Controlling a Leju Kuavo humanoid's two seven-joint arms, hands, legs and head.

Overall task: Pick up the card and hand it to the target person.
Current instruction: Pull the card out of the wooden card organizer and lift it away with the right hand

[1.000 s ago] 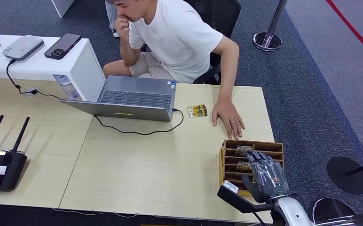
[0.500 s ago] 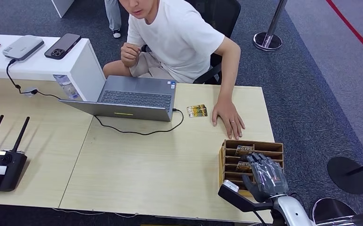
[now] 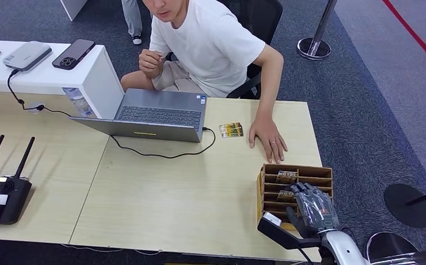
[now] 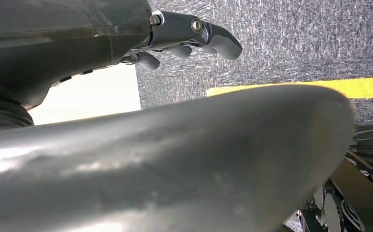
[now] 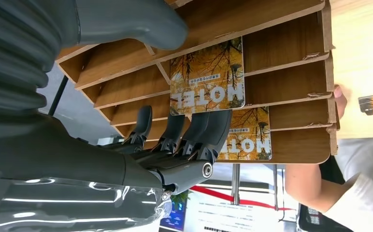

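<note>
A wooden card rack [image 3: 266, 187] stands at the table's near right edge with two orange "HOTEL" cards in its slots, the farther card [image 3: 287, 176] and the nearer card [image 3: 286, 195]. My right hand [image 3: 313, 207] hovers over the rack's near part. In the right wrist view the nearer card [image 5: 208, 72] lies between my thumb [image 5: 136, 21] and my dark fingers [image 5: 208, 128], whose tips reach its edge; no firm pinch shows. The other card [image 5: 250, 133] sits two slots beyond. My left hand [image 4: 194, 36] hangs over carpet, holding nothing. The person [image 3: 211, 38] sits across the table.
The person's hand [image 3: 267, 137] rests flat on the table beyond the rack, next to a loose card [image 3: 231, 130]. A laptop [image 3: 155, 115] with its cable lies mid-table. A black remote controller lies at the left. A phone [image 3: 73, 53] lies on the white shelf.
My right hand has drawn slightly back toward me over the rack, its fingers curling onto the nearer card. The person lowered a hand from the face and sat up.
</note>
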